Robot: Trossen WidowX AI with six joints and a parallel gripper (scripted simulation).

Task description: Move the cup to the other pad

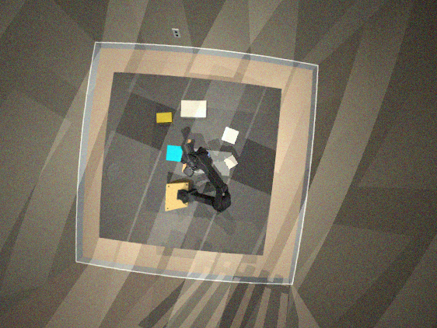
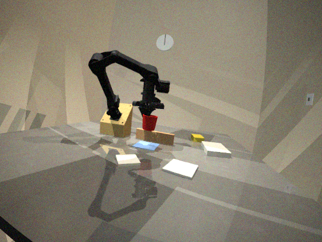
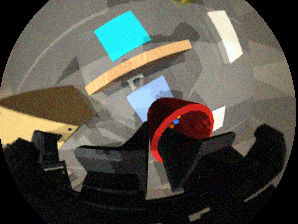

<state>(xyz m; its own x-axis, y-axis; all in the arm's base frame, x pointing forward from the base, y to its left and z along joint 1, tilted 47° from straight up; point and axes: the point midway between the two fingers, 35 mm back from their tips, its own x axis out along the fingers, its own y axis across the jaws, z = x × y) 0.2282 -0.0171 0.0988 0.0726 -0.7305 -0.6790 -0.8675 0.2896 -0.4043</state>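
Note:
My gripper is shut on the wall of the red cup, one finger inside and one outside. The cup hangs in the air, close to upright, with several marbles inside. The light blue pad lies on the near side of a wooden barrier in the exterior view. The cyan pad lies across the barrier; the exterior view hides it. In that view the cup's bottom appears about level with the barrier's top edge. The arm hides the cup in the top view.
A yellow block and a white box stand beyond the barrier's end. A white slab and a smaller pale block lie on the blue pad's side. The arm's wooden base block is near the barrier.

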